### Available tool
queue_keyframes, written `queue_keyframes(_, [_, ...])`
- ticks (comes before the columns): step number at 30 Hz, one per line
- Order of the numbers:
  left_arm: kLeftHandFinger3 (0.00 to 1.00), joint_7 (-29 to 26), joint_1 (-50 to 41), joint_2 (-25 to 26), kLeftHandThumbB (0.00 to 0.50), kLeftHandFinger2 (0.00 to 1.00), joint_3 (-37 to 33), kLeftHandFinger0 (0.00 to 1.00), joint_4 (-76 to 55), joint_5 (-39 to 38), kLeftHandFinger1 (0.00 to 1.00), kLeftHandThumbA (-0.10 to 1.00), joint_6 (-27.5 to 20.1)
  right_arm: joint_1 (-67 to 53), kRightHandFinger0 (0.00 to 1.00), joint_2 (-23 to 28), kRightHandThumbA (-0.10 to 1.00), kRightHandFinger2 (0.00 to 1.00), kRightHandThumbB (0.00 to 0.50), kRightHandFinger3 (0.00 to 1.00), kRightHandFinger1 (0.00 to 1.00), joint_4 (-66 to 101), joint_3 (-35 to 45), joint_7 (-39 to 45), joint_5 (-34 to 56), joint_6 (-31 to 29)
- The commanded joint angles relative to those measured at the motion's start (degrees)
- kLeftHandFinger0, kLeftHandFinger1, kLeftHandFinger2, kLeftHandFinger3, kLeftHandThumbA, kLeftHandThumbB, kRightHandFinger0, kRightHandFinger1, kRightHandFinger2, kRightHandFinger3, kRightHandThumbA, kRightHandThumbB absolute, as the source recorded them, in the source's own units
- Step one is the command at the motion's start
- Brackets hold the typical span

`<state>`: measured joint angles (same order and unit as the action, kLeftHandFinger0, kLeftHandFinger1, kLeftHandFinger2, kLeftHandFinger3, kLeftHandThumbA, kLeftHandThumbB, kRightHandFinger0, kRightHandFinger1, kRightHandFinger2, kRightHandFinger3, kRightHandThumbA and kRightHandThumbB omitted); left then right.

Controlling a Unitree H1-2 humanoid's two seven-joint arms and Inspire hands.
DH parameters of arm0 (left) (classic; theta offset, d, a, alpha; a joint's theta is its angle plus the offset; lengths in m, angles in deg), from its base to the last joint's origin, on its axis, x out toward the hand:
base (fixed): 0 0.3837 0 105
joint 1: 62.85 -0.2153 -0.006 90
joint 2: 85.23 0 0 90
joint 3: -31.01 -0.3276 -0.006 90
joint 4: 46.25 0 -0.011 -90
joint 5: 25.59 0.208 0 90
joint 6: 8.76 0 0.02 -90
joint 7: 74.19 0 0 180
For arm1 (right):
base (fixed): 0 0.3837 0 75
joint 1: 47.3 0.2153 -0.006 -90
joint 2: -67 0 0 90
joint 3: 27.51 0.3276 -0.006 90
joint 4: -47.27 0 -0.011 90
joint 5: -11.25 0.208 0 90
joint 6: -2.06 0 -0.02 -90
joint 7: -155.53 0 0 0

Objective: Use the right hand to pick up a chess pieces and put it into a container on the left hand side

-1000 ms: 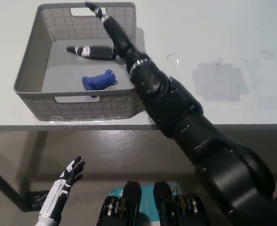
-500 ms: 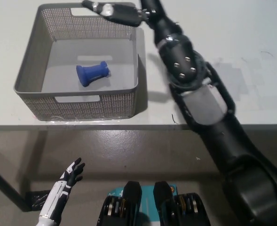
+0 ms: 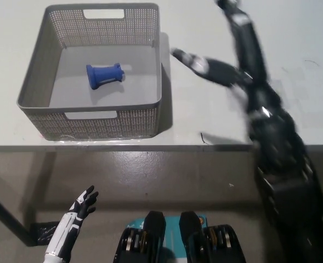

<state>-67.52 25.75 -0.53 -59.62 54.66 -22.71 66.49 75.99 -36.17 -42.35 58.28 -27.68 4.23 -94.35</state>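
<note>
Withdrawing: right hand (image 3: 235, 52) over table (image 3: 205, 115), fingers spread, empty.
Resting: left hand (image 3: 79, 208) low, fingers apart.
Basket (image 3: 150, 104): blue piece (image 3: 103, 75) inside.

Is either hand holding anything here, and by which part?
Nothing is held. The right hand is blurred but empty, the left hand open below the table, and the blue piece lies in the basket.

Even, bright light falls on the pale tabletop (image 3: 293, 38) without glare. The basket (image 3: 95, 118) throws a soft shadow to its right. The black right robot hand (image 3: 232, 49) is smeared by motion blur; the basket stays sharp.
</note>
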Motion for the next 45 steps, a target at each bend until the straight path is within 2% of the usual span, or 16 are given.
queue_keyframes(1, [1.00, 0.40, -0.31, 0.64, 0.249, 1.00, 0.44, 1.00, -0.42, -1.45, 1.00, 1.00, -2.28, -8.78, 1.00, 3.60, 1.00, 1.00, 0.336, 1.00, 1.00, 16.05, 4.43, 3.29, 10.96, 1.13])
queue_keyframes(4, [1.00, 0.58, -0.22, 0.60, 0.241, 1.00, 0.56, 1.00, 0.07, -1.95, 1.00, 1.00, -2.86, -12.18, 1.00, 3.86, 1.00, 1.00, 0.343, 1.00, 1.00, 15.60, 4.03, 3.72, 10.39, 1.61])
queue_keyframes(9, [1.00, 0.91, -0.05, 0.59, 0.261, 1.00, 0.85, 1.00, 0.16, -2.57, 1.00, 1.00, -2.08, -17.18, 1.00, 4.59, 1.00, 1.00, 0.291, 1.00, 1.00, 12.49, 3.27, 4.68, 9.71, -0.65])
queue_keyframes(15, [1.00, 0.83, -0.28, 0.23, 0.251, 1.00, 0.61, 1.00, 1.18, -2.81, 1.00, 1.00, -3.22, -21.50, 1.00, 6.77, 1.00, 1.00, 0.233, 1.00, 1.00, 5.94, 2.31, 6.64, 8.17, -4.25])
queue_keyframes(20, [1.00, 0.20, -0.39, 0.11, 0.220, 1.00, 0.79, 1.00, 1.71, -2.47, 1.00, 1.00, -3.51, -23.67, 1.00, 6.27, 1.00, 1.00, 0.263, 1.00, 1.00, 3.93, 1.73, 7.08, 7.85, -4.35])
queue_keyframes(22, [1.00, 0.12, -0.84, 0.04, 0.212, 1.00, 0.90, 1.00, 1.32, -2.60, 1.00, 1.00, -3.36, -24.97, 1.00, 6.03, 1.00, 1.00, 0.241, 1.00, 1.00, 3.29, 1.42, 8.80, 10.65, -4.15])
queue_keyframes(24, [1.00, 0.23, -0.81, 0.05, 0.224, 1.00, 0.98, 1.00, 1.53, -2.87, 1.00, 1.00, -3.36, -26.18, 1.00, 5.99, 1.00, 1.00, 0.229, 1.00, 1.00, 2.65, 1.13, 9.30, 10.86, -4.66])
queue_keyframes(27, [1.00, 0.59, -0.88, 0.22, 0.231, 1.00, 1.07, 1.00, 1.86, -3.36, 1.00, 1.00, -3.50, -28.18, 1.00, 5.05, 1.00, 1.00, 0.247, 1.00, 1.00, 1.68, 1.06, 10.56, 13.77, -4.33])
queue_keyframes(28, [1.00, 0.60, -0.82, 0.35, 0.236, 1.00, 1.14, 1.00, 2.12, -3.37, 1.00, 1.00, -3.64, -28.78, 1.00, 4.75, 1.00, 1.00, 0.281, 1.00, 1.00, 1.31, 0.96, 10.03, 12.71, -4.55])
queue_keyframes(30, [1.00, 0.68, -0.43, 0.59, 0.235, 1.00, 1.22, 1.00, 2.50, -3.43, 1.00, 1.00, -3.91, -30.17, 1.00, 3.76, 1.00, 1.00, 0.301, 1.00, 1.00, 0.61, 1.04, 10.26, 13.88, -3.90])
queue_keyframes(32, [1.00, 0.42, -0.58, 0.74, 0.237, 1.00, 1.28, 1.00, 2.74, -3.03, 1.00, 1.00, -4.61, -32.08, 1.00, 3.53, 1.00, 1.00, 0.252, 1.00, 1.00, 0.65, 0.61, 10.07, 12.47, -4.00])
queue_keyframes(34, [1.00, 0.33, -0.12, 0.67, 0.232, 1.00, 1.56, 1.00, 3.22, -3.44, 1.00, 1.00, -4.87, -32.55, 1.00, 3.18, 1.00, 1.00, 0.225, 1.00, 1.00, -0.15, 0.54, 10.09, 12.02, -4.66])
queue_keyframes(38, [1.00, 0.37, -0.15, 0.28, 0.237, 1.00, 1.86, 1.00, 3.39, -4.03, 1.00, 1.00, -5.03, -35.00, 1.00, 1.97, 1.00, 1.00, 0.208, 1.00, 1.00, -1.37, 0.51, 10.76, 13.87, -4.75])
queue_keyframes(40, [1.00, 0.22, -0.23, 0.02, 0.238, 1.00, 1.93, 1.00, 3.43, -4.14, 1.00, 1.00, -5.14, -36.54, 1.00, 1.97, 1.00, 1.00, 0.151, 1.00, 1.00, -2.43, 0.38, 11.62, 14.42, -5.91])
queue_keyframes(45, [1.00, 0.11, -0.44, 0.03, 0.243, 1.00, 2.11, 1.00, 3.05, -4.34, 1.00, 1.00, -4.53, -38.69, 1.00, 2.67, 1.00, 1.00, 0.124, 1.00, 1.00, -3.08, 0.60, 13.04, 15.67, -5.33])
